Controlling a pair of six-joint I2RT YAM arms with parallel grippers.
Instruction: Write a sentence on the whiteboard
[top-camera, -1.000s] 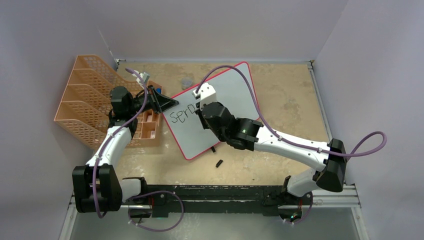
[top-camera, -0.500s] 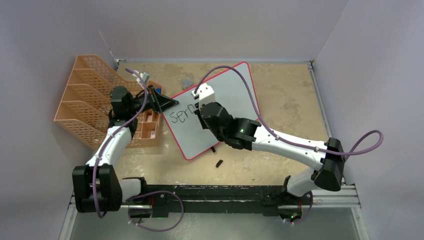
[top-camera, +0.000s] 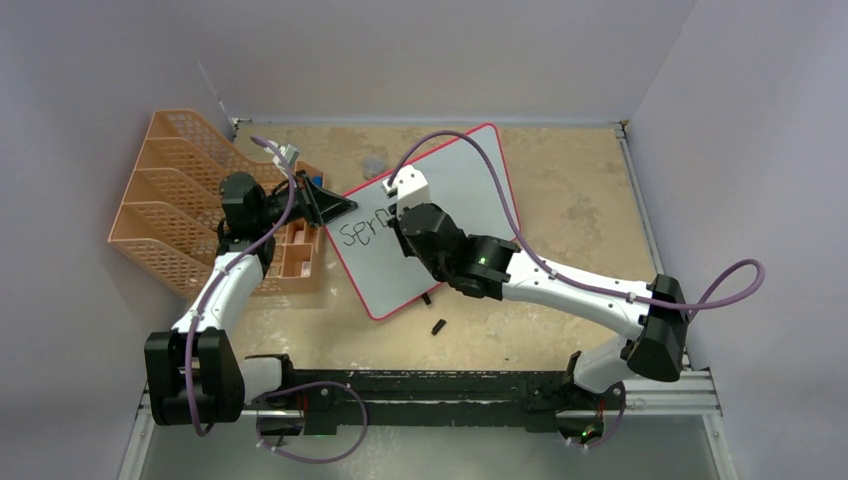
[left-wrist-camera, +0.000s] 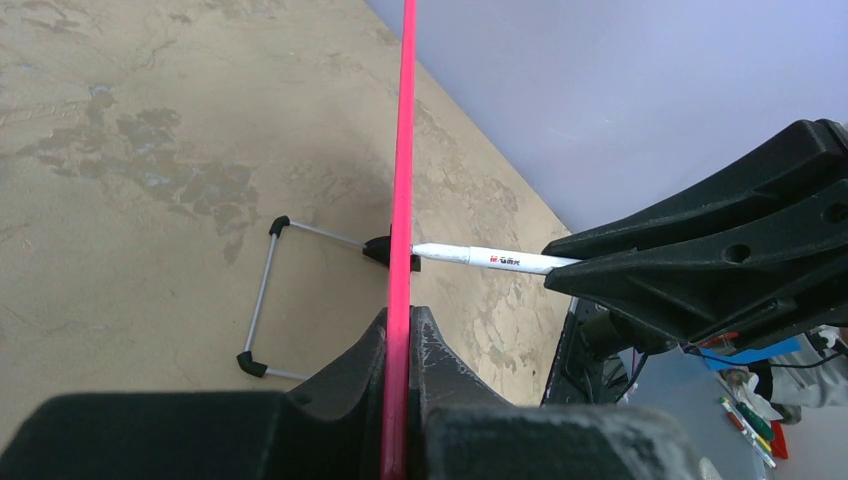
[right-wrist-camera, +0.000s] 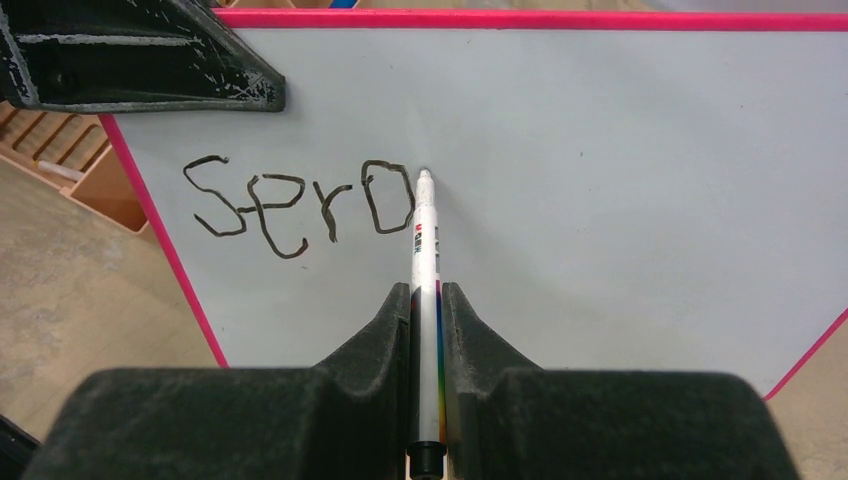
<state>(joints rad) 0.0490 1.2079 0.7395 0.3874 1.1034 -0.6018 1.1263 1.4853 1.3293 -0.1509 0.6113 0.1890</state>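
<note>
The whiteboard (top-camera: 455, 205) with its red-pink frame stands tilted on the table; it also shows in the right wrist view (right-wrist-camera: 620, 180). My left gripper (top-camera: 335, 208) is shut on its left edge, seen as a red strip (left-wrist-camera: 400, 250) between the jaws. My right gripper (top-camera: 397, 212) is shut on a white marker (right-wrist-camera: 425, 250). The marker tip touches the board just right of the black letters "Sero" (right-wrist-camera: 300, 205), the start of the sentence (top-camera: 362, 228). The marker also shows in the left wrist view (left-wrist-camera: 490, 259).
An orange mesh file rack (top-camera: 165, 195) and an orange organiser tray (top-camera: 295, 255) stand left of the board. A small black cap (top-camera: 438, 326) lies on the table in front. The board's wire foot (left-wrist-camera: 265, 295) rests on the table behind it.
My right gripper has hardly moved along the board with the marker. The left arm and the board have not moved.
</note>
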